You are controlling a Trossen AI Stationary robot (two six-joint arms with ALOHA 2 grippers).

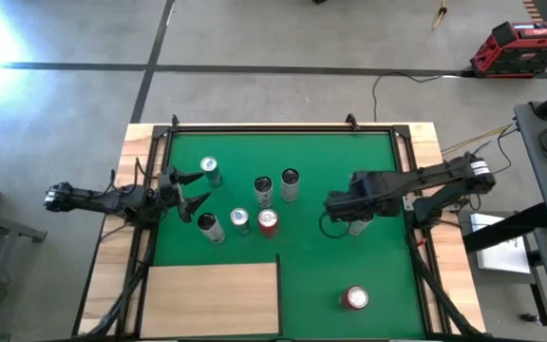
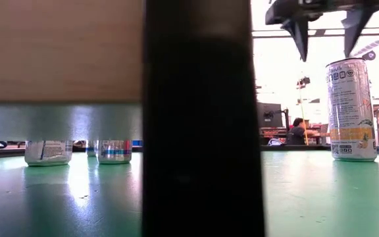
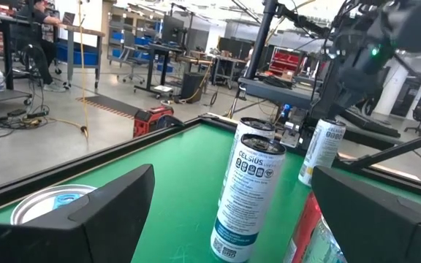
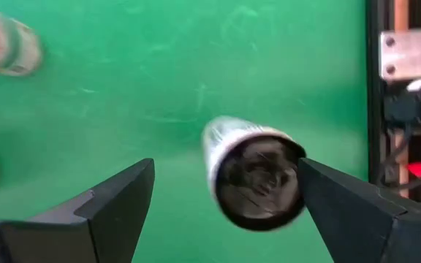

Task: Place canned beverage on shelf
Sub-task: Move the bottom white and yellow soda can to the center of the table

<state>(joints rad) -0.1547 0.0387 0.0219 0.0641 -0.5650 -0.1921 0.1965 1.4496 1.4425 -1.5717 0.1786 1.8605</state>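
1. Right gripper [image 4: 225, 197] hangs above a tall white can [image 4: 254, 179] standing on the right half of the green mat [image 1: 378, 161], near the right rail. Judgement: it is lined up top-down so the fingers can drop either side of the can's body.
2. Its jaws stand apart, wider than the can. In the right wrist view one finger looks close to or just at the can's rim, the other well clear. In the low view the fingertips hang above the can top [image 2: 351, 108], not around it. Nothing gripped.
3. The shelf [image 1: 212, 296], a pale wood panel, lies at the near left of the mat, well apart from this can. No can rests on it; the placing is not yet done.
4. Left gripper [image 1: 190, 190] waits at the mat's left edge, jaws wide apart and empty, pointed at the cluster of cans [image 1: 264, 190] mid-mat.
5. A red-topped can [image 1: 355, 298] stands alone at the near right.
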